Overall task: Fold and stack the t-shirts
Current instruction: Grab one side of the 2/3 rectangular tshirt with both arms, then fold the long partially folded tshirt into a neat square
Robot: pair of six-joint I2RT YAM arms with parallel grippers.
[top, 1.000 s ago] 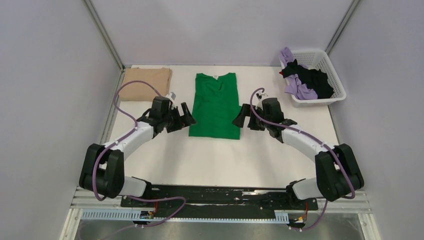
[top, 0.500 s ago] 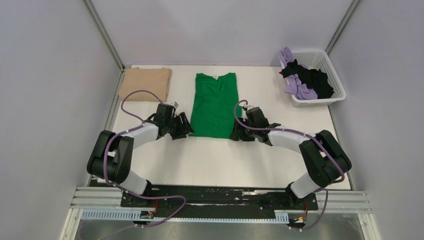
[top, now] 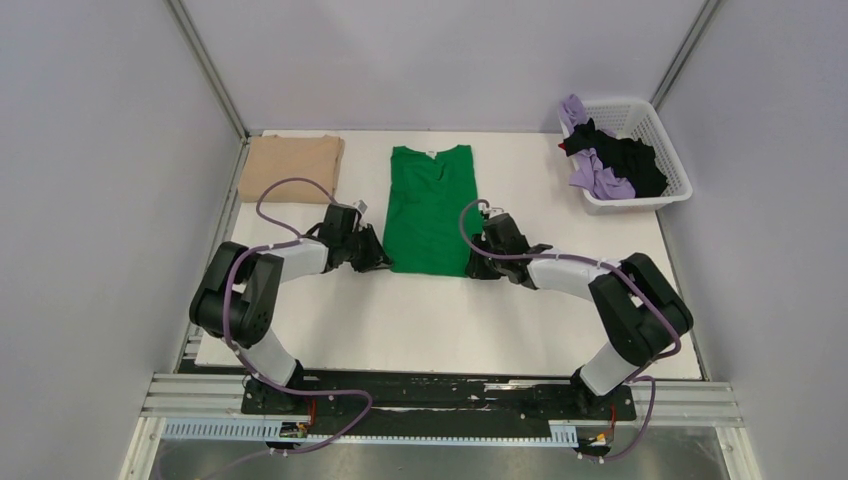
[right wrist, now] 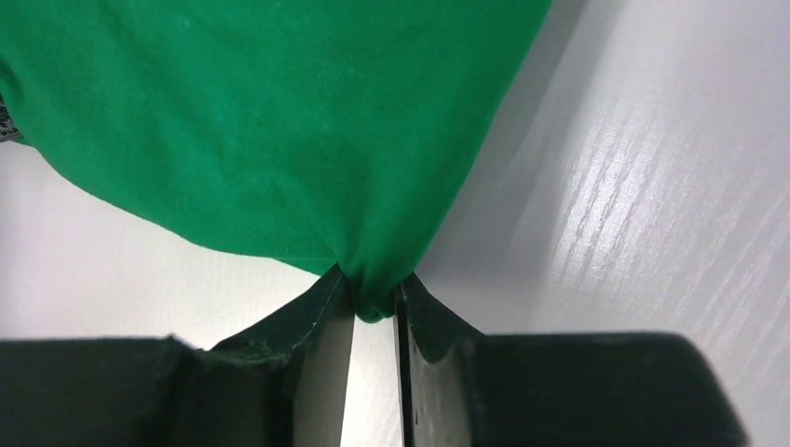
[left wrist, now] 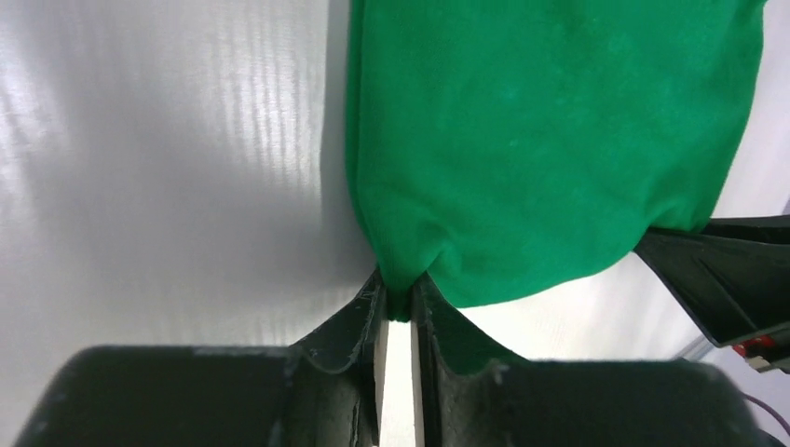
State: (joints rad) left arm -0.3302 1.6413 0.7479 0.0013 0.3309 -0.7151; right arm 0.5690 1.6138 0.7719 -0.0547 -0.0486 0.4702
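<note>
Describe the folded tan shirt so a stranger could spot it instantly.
On the white table, go to the far left corner. The tan cotton t-shirt lies there, folded into a flat rectangle. Unlike the bright green t-shirt beside it, no gripper holds it.

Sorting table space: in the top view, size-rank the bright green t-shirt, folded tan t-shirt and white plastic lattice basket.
Bright green t-shirt
White plastic lattice basket (raised rim, nearer camera, so unsure)
Folded tan t-shirt

Pale grey walls (top: 100,150), white table (top: 450,320), aluminium corner posts (top: 205,65), even light
</note>
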